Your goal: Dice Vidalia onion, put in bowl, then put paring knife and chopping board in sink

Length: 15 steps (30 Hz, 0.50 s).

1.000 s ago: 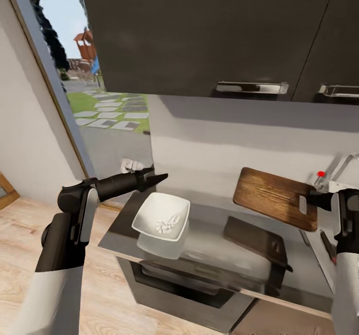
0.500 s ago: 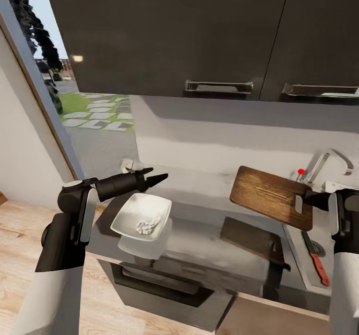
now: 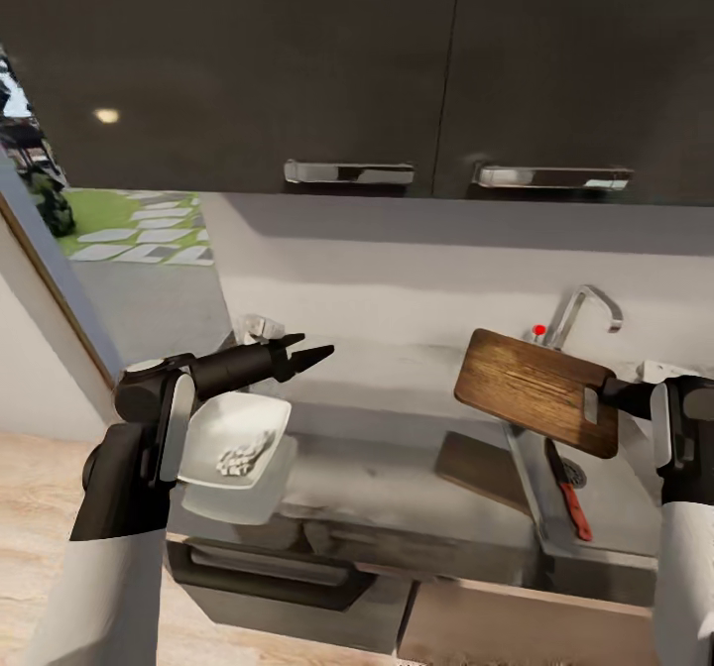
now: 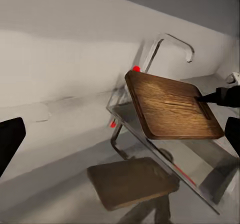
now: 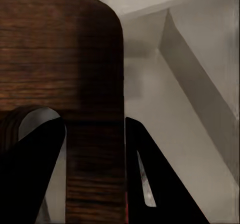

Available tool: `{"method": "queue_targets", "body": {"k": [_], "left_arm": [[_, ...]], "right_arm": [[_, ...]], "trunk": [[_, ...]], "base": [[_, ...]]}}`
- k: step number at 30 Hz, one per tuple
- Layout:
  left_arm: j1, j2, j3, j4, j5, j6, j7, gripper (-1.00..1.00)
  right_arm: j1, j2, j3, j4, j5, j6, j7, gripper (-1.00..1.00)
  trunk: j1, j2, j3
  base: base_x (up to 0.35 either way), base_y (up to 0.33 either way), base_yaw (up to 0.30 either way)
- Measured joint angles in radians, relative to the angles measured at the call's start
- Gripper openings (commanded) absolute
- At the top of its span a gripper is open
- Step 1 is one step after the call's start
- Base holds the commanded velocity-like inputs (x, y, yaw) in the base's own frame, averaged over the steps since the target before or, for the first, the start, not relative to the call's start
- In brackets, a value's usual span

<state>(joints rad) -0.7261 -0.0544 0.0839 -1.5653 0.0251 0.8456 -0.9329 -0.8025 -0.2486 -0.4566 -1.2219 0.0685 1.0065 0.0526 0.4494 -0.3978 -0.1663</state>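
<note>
My right gripper [image 3: 601,397] is shut on the chopping board [image 3: 531,400] by the strip next to its handle hole, with a finger [image 5: 35,179] on each side. The dark-brown board [image 4: 170,106] hangs tilted in the air over the sink's left rim [image 3: 524,468], in front of the chrome tap [image 3: 583,307]. The red-handled paring knife [image 3: 568,490] lies in the sink basin. The white bowl [image 3: 230,426] stands on the countertop [image 3: 397,483] at the left, with diced onion [image 3: 238,456] in it. My left gripper [image 3: 309,350] hovers open and empty above and behind the bowl.
Glossy black upper cabinets [image 3: 347,61] with chrome handles hang close overhead. A grey wall runs behind the worktop. The window [image 3: 109,240] is at the left. Dark drawers [image 3: 288,572] sit below the counter edge. The board's shadow [image 3: 478,463] falls on the worktop.
The camera has swung to the right, so the bowl slid left and the sink, tap and knife moved toward the middle. The held board now hangs by the sink instead of over the counter.
</note>
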Motion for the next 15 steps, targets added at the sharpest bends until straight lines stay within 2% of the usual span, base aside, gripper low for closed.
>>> {"method": "queue_targets", "body": {"k": [4, 6, 8, 9, 10, 11, 13, 15], "left_arm": [[0.0, 0.0, 0.0, 0.0, 0.0, 0.0, 0.0, 1.0], [0.0, 0.0, 0.0, 0.0, 0.0, 0.0, 0.0, 1.0], [0.0, 0.0, 0.0, 0.001, 0.0, 0.0, 0.001, 1.0], [0.0, 0.0, 0.0, 0.0, 0.001, 0.0, 0.001, 1.0], [0.0, 0.0, 0.0, 0.0, 0.0, 0.0, 0.001, 1.0], [0.0, 0.0, 0.0, 0.0, 0.0, 0.0, 0.001, 1.0], [0.0, 0.0, 0.0, 0.0, 0.0, 0.0, 0.001, 1.0], [0.0, 0.0, 0.0, 0.0, 0.0, 0.0, 0.001, 1.0]], "right_arm": [[0.0, 0.001, 0.0, 0.0, 0.001, 0.0, 0.0, -1.0], [0.0, 0.006, 0.001, 0.0, 0.005, 0.0, 0.0, -1.0], [0.0, 0.019, 0.002, 0.0, -0.006, 0.0, 0.0, -1.0], [0.0, 0.044, 0.003, 0.002, 0.009, 0.0, -0.004, -1.0], [0.0, 0.051, 0.003, 0.002, -0.021, 0.0, -0.012, -1.0], [0.0, 0.053, 0.003, 0.004, -0.011, 0.0, -0.018, -1.0], [0.0, 0.065, 0.002, 0.024, 0.012, -0.001, -0.072, -1.0], [0.0, 0.073, 0.003, 0.051, -0.002, -0.003, -0.139, -1.0]], "trunk": [[0.0, 0.0, 0.0], [0.0, 0.0, 0.0], [0.0, 0.0, 0.0], [-0.002, 0.0, 0.0], [0.0, 0.0, 0.0], [0.0, 0.0, 0.0], [0.0, 0.0, 0.0], [0.0, 0.0, 0.0]], "base": [[0.0, 0.0, -0.285], [0.0, 0.0, -0.127], [0.082, -0.013, -0.037], [0.215, -0.072, -0.007], [0.234, -0.092, -0.005], [0.269, -0.139, -0.003], [0.279, -0.165, -0.001], [0.26, -0.179, -0.001]]}}
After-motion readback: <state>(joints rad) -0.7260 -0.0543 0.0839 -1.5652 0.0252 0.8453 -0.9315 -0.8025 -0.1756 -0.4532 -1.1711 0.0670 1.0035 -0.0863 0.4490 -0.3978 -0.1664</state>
